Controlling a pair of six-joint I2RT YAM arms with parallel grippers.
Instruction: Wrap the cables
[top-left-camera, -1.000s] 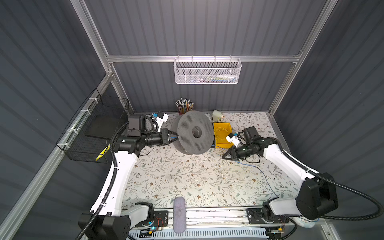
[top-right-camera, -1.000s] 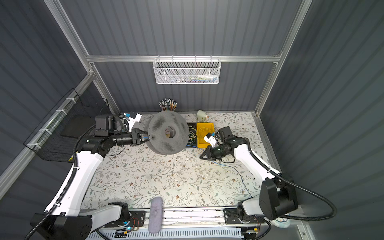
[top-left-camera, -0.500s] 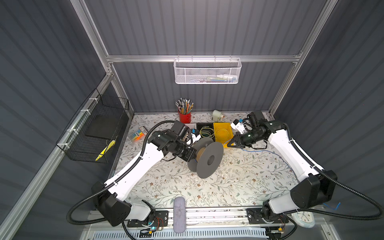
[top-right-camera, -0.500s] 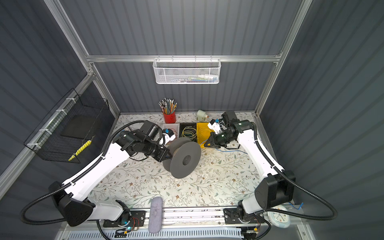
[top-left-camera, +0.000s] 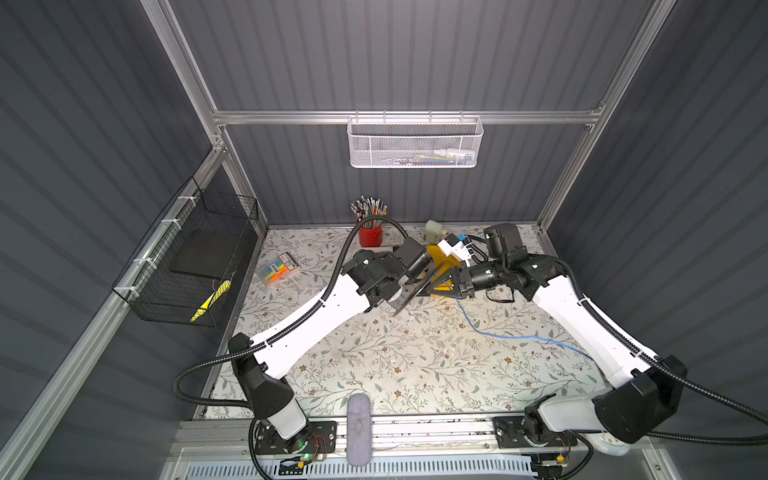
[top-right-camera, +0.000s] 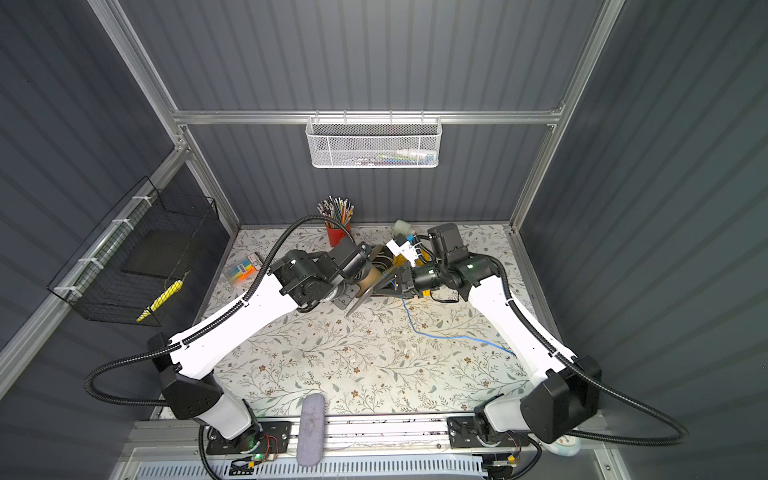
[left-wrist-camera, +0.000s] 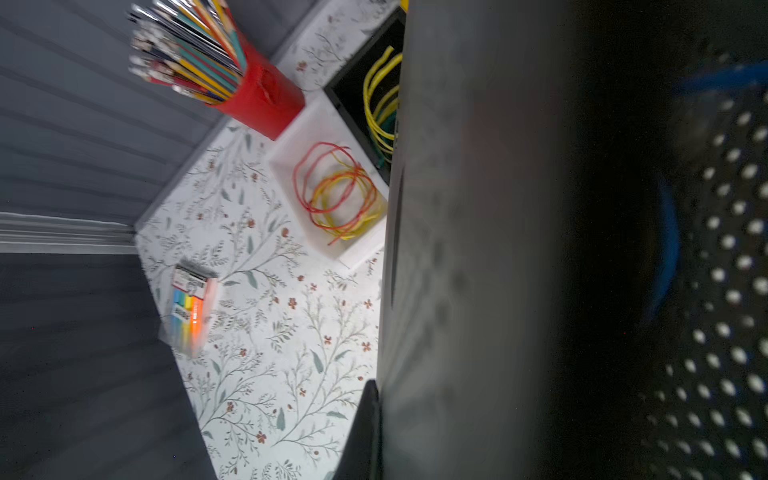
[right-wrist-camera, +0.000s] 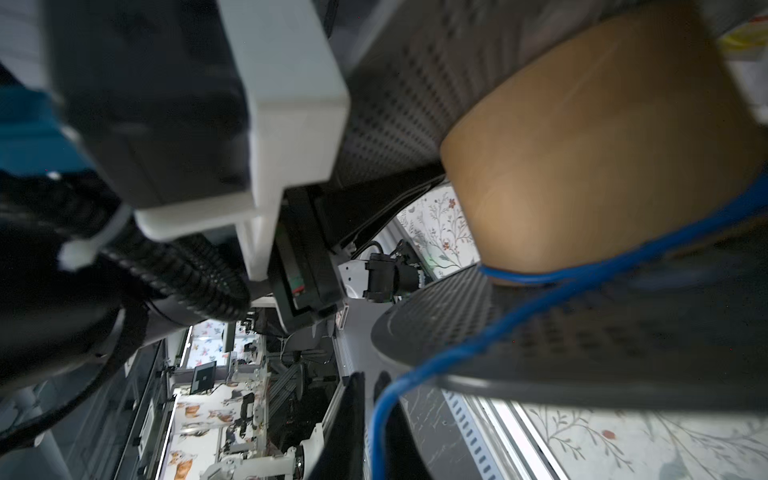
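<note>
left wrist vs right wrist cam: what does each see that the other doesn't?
Left wrist only: pencil cup, marker pack, white tray of red and orange wires, black tray of yellow wires.
Right wrist only: brown spool core with the blue wire against it, left arm's wrist.
Both: perforated spool flange, blue wire, floral table.

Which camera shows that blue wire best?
The right wrist view: the blue wire fills it close up, curving round the spool's brown core. Both top views show it thin, trailing across the table; the left wrist view, only a blue blur.
</note>
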